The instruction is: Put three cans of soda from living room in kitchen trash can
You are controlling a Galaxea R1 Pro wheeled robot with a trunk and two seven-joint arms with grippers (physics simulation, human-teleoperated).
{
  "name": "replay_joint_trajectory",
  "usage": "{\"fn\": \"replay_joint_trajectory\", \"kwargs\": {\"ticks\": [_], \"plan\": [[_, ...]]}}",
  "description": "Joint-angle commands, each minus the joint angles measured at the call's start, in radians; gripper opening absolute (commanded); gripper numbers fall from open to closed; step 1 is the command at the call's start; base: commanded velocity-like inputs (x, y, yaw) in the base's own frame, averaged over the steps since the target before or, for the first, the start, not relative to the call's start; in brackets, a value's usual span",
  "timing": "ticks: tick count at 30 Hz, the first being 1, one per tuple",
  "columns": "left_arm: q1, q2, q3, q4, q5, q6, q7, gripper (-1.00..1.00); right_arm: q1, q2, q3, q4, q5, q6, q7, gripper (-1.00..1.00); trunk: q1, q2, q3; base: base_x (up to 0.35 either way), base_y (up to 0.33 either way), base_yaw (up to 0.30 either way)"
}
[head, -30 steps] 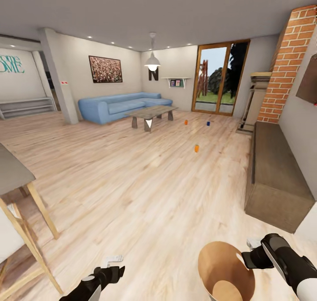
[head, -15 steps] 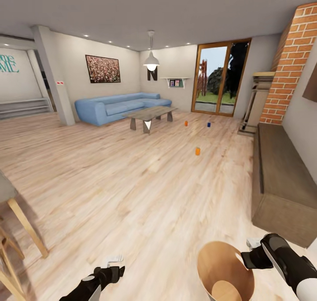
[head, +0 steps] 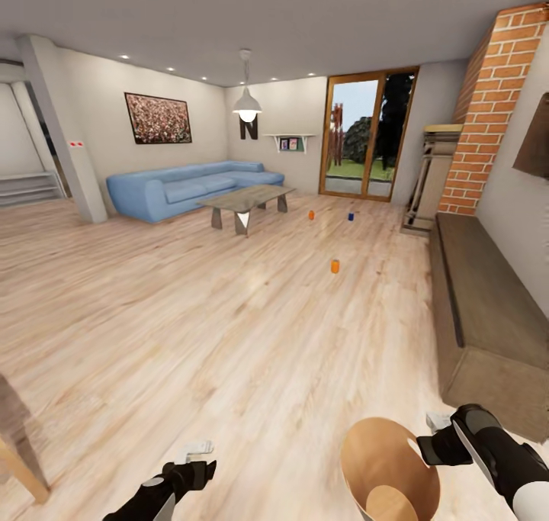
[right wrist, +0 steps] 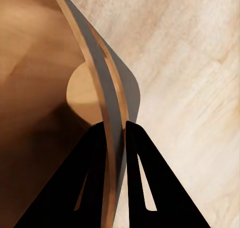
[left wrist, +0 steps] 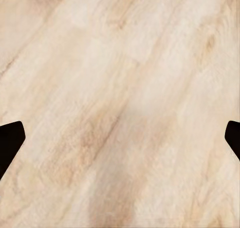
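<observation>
- My right gripper (right wrist: pixel 115 133) pinches the bin (head: pixel 366 448) rim, one finger inside and one outside (bin carried low at my right).
- Left gripper (left wrist: pixel 120 138) gapes wide, empty.
- Three cans sit far ahead on the floor (head: pixel 229 338): orange (head: pixel 335 266), orange (head: pixel 311 215), blue (head: pixel 351 217).
- Advice: drive smoothly, keep the bin upright.
- Bin base is cut off; can details too small.

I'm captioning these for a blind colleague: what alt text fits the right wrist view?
The right hand pinches the tash can by its thin rim, one dark finger inside and one outside. The can's tan interior lies to one side, pale wood floor to the other.
</observation>
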Motion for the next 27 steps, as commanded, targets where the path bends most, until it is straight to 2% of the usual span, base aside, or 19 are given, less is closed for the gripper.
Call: {"fn": "replay_joint_trajectory", "kwargs": {"ticks": [1,6,18,27], "plan": [[0.0,0.0,0.0,0.0,0.0,0.0,0.0,1.0,0.0,0.0,-0.001,0.0,-0.013,0.003,0.005,-1.0,0.0,0.0,0.0,0.346,0.122,-0.235],[0.0,0.0,0.0,0.002,0.0,-0.007,0.0,1.0,0.0,0.0,-0.001,0.0,-0.013,0.002,0.005,-1.0,0.0,0.0,0.0,0.346,0.122,-0.179],[0.0,0.0,0.0,0.003,0.0,-0.012,0.001,1.0,0.0,0.0,-0.001,0.0,-0.013,0.002,0.005,-1.0,0.0,0.0,0.0,0.347,0.118,-0.034],[0.0,0.0,0.0,0.003,0.0,-0.012,0.001,1.0,0.0,0.0,-0.001,0.0,-0.013,0.002,0.005,-1.0,0.0,0.0,0.0,0.347,0.081,-0.229]]}}
